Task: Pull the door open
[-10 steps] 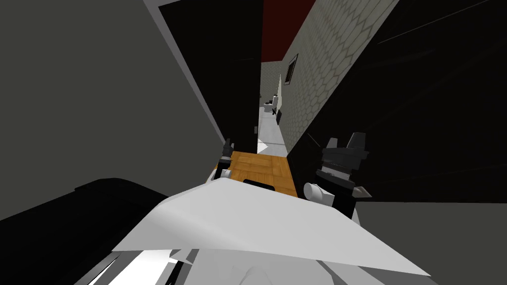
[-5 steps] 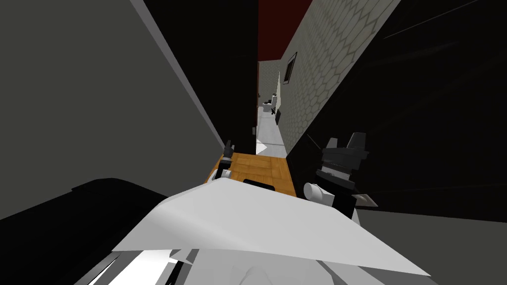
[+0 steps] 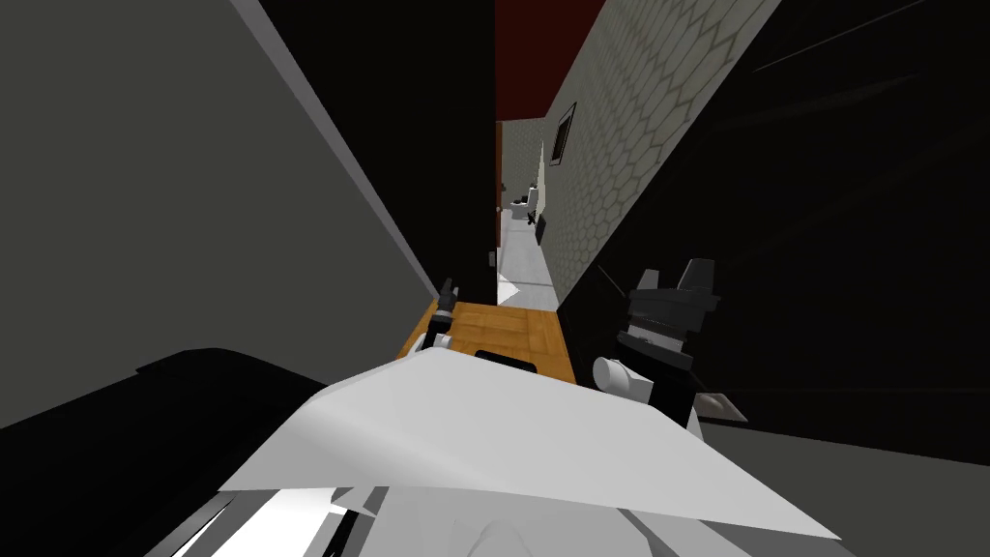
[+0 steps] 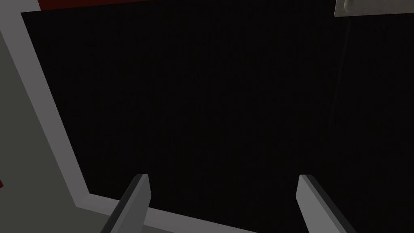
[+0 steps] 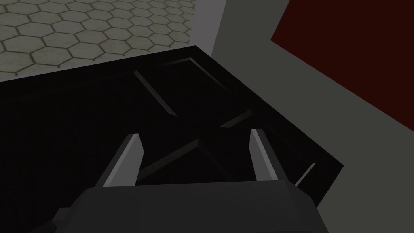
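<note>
Left gripper [image 4: 222,178] is spread wide with nothing between the fingers, facing a flat black door [image 4: 210,93] close ahead. A light handle plate [image 4: 374,7] sits on the door well ahead of the fingertips and outside one finger's line, apart from both. The grey door frame [image 4: 54,133] runs past the other finger and behind the finger bases.

In head view the door's free edge stands just beyond this gripper, ajar. A narrow gap between that edge and the hexagon-tiled wall [image 3: 619,126] opens onto a pale corridor floor [image 3: 527,261]. Orange wood floor [image 3: 498,334] lies between the two grippers.

Right gripper [image 5: 195,137] is also wide and empty, pointing at a second black panelled door [image 5: 101,121] close ahead; contact cannot be told. A grey wall [image 5: 250,48] lies past that door's edge.
</note>
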Controlling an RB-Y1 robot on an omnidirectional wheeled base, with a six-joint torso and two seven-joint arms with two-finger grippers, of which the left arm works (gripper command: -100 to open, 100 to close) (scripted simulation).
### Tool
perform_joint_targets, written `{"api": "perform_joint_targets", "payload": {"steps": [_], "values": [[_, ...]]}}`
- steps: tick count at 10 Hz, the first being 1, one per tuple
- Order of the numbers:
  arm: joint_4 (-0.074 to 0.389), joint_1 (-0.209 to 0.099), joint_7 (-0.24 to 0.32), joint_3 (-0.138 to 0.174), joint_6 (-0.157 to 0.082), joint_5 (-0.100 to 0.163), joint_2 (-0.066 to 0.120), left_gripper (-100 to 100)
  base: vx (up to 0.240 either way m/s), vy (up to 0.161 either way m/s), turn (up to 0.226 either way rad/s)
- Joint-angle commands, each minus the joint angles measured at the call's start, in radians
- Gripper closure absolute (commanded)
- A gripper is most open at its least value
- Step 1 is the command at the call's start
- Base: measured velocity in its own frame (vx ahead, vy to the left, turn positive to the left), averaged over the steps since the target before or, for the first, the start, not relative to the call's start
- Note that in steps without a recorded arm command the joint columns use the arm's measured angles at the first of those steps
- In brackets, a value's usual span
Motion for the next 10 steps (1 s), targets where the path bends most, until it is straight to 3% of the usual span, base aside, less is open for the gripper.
{"api": "perform_joint_targets", "payload": {"steps": [1,9,10], "values": [[0.038,-0.011,0.002,0.001,-0.012,0.002,0.003,-100,0.109,-0.022,-0.029],[0.195,-0.049,0.013,0.005,-0.053,0.013,0.017,-100,0.102,-0.024,-0.026],[0.232,-0.058,0.015,0.006,-0.063,0.015,0.019,-100,0.139,-0.043,-0.040]]}}
